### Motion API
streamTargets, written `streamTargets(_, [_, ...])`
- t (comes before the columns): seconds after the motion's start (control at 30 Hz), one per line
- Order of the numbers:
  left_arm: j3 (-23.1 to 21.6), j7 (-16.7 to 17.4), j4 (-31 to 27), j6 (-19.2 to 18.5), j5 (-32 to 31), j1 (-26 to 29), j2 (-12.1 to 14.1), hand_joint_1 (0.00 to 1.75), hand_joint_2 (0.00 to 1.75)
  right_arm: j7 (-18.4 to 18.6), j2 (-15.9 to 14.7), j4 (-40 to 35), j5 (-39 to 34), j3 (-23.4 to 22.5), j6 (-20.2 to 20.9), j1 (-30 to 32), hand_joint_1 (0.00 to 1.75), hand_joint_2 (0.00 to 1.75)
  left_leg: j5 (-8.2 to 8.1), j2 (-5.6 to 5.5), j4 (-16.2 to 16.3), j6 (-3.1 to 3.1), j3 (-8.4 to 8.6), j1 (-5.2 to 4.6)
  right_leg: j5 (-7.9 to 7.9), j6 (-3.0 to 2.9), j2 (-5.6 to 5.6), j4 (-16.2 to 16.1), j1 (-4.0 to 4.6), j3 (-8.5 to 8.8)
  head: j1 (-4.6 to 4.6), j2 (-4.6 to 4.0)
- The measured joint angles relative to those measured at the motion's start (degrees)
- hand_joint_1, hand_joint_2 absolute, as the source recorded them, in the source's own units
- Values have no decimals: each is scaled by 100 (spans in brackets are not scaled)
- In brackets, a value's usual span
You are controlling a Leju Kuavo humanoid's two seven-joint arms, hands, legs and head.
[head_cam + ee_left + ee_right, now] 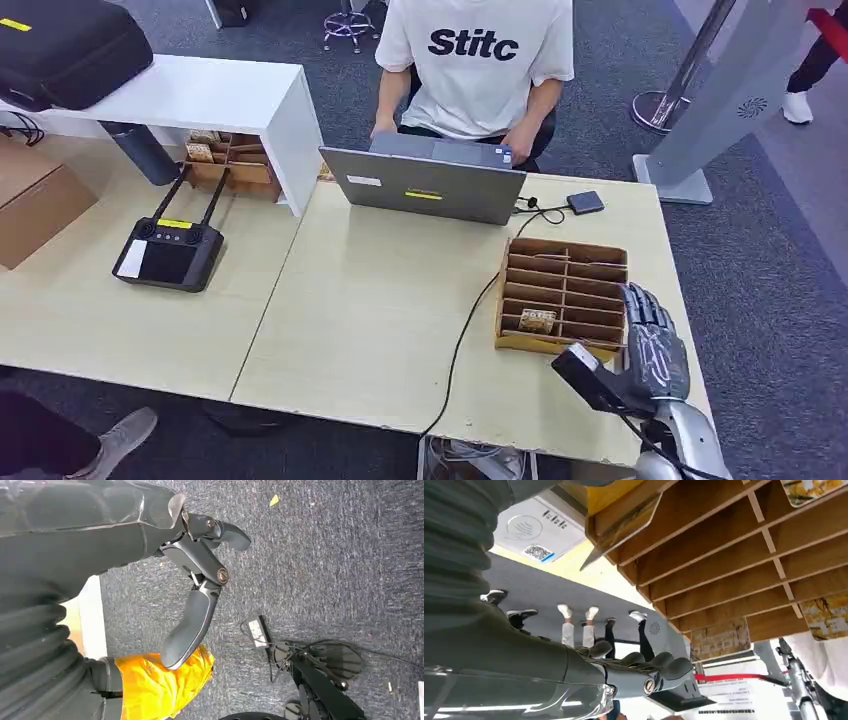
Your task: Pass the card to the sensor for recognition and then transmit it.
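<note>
here, slotted cardboard box (563, 293), several cards (538, 320) inside; right hand (655, 352) beside

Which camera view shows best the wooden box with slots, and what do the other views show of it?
The head view: the whole wooden slotted box lies on the table, beside the right hand. The right wrist view shows its dividers and cards close up. The left wrist view faces carpet.

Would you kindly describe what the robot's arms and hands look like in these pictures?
The right hand has dark grey, glossy segmented fingers on a silver metallic forearm, with a black box-shaped camera unit at the wrist and a thin black cable trailing below. The left hand, seen in the left wrist view, has a grey ribbed cover, a thick smooth grey thumb with round metal pivot pins, and darker fingers.
</note>
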Motion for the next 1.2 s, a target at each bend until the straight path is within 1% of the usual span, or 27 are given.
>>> streamTargets(0.3, [63, -11, 37, -4, -28, -27, 4, 0, 175, -4, 74, 153, -15, 15, -17, -13, 0, 175, 0, 0, 0, 0, 1, 0, 0, 0, 0, 0, 0, 0, 0, 0])
streamTargets(0.63, [101, -13, 52, 18, 33, -27, 4, 0, 175, -57, 135, 142, -122, 20, -245, 157, 0, 175, 0, 1, 0, 0, 2, 0, 0, 0, 1, 0, 0, 0, 0, 0])
streamTargets(0.67, [101, -4, 52, 26, 44, -26, 4, 0, 175, -61, 138, 138, -133, 15, -267, 177, 91, 175, 0, 1, 0, 0, 2, 0, 0, 0, 0, 0, 0, 0, 0, 0])
streamTargets(0.7, [100, -2, 52, 33, 48, -26, 4, 0, 175, -63, 142, 120, -133, 11, -291, 201, 175, 175, 0, 1, 0, 0, 1, 0, 0, 0, 0, 0, 0, 0, 0, 0])
streamTargets(1.2, [98, 11, 55, 39, 81, -25, 4, 0, 175, -197, 201, 2, -232, -18, -411, 285, 175, 175, 0, 1, 0, 0, 4, 0, 0, 0, 1, 0, 0, 0, 0, 0])
